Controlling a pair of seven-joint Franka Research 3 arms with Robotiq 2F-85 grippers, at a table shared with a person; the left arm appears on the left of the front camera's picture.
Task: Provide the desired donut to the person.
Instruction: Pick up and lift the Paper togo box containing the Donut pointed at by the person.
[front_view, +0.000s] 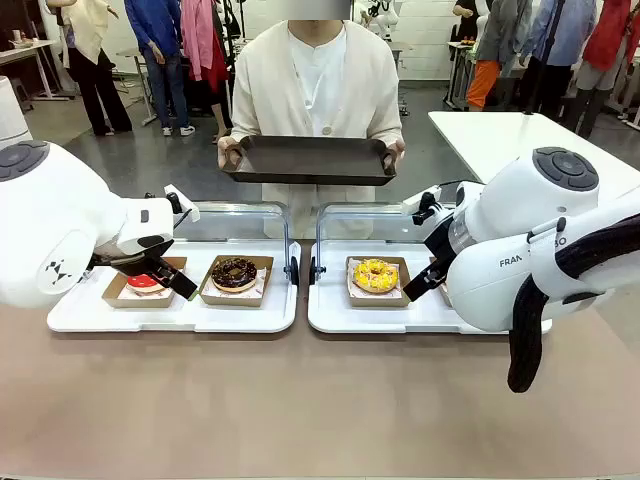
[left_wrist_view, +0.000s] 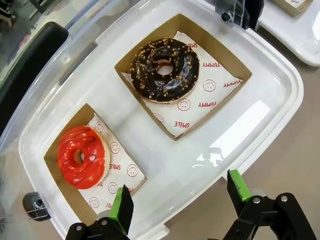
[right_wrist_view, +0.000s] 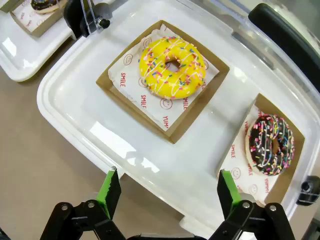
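Broad brown table (front_view: 300, 420) across the lower half of the front view, bare from the bottom edge up to the trays, with open room along the whole near strip. Left arm (front_view: 50, 230) bulking in from the left edge and right arm (front_view: 540, 250) from the right edge, each covering the outer end of a tray. At top centre, beyond the far table edge, the person (front_view: 315, 80), holding a dark tray (front_view: 310, 160) by both ends in front of the body, its flat bottom bare. Mid-frame, side by side with a narrow gap between the inner rims, left white tray (front_view: 180, 322) and right white tray (front_view: 340, 318), with clear lids (front_view: 245, 212) standing open along the far edges. In each tray two brown card boxes (left_wrist_view: 227, 57), well apart, white floor free between and around them. In the left wrist view, red-iced donut (left_wrist_view: 81, 156) at lower left near the tray's rounded corner, chocolate nut donut (left_wrist_view: 165, 70) at upper centre. In the right wrist view, yellow sprinkled donut (right_wrist_view: 172, 67) at upper centre, chocolate sprinkled donut (right_wrist_view: 270, 145) at middle right. Impossible to tell which one is wanted. Left gripper (left_wrist_view: 178, 192) at the bottom edge of its view, green-padded fingers spread wide, holding nothing, the tray's near rim running between them. Right gripper (right_wrist_view: 167, 176) the same: spread wide, empty, above the near rim of its tray.
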